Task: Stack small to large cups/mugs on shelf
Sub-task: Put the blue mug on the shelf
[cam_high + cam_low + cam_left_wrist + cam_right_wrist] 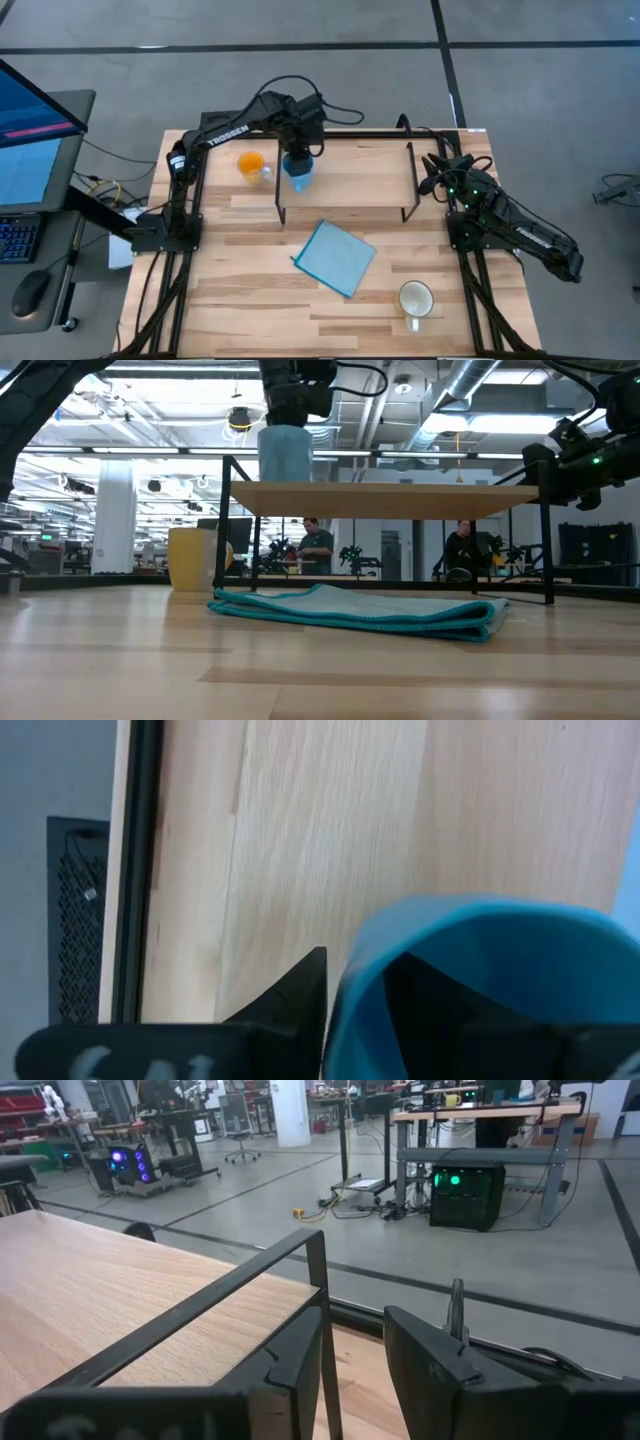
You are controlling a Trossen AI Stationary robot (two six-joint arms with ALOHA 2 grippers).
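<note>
The light-blue mug [299, 178] stands at the left end of the shelf [345, 185], its base on the board [400, 500]. My left gripper [298, 160] reaches down onto this mug [285, 452] from above and is part open around its rim wall. The orange mug [250, 165] stands on the table just left of the shelf. Near the table's front right stands the white mug [416, 298]. My right gripper [435, 172] waits beside the shelf's right end, its fingers [300, 1355] a narrow gap apart, touching nothing. My left gripper straddles the light-blue mug's rim wall [355, 985] without gripping it, with one finger [295, 1000] outside and the other inside the hollow. The fingers come from above, pointing down. The mug is upright with its base at the shelf board.
A flat blue cloth [335, 257] lies on the table in front of the shelf. The shelf's black legs [279, 205] stand at its ends, and its frame [250, 1285] is close to my right gripper. A monitor and desk stand left of the table. People sit in the room beyond.
</note>
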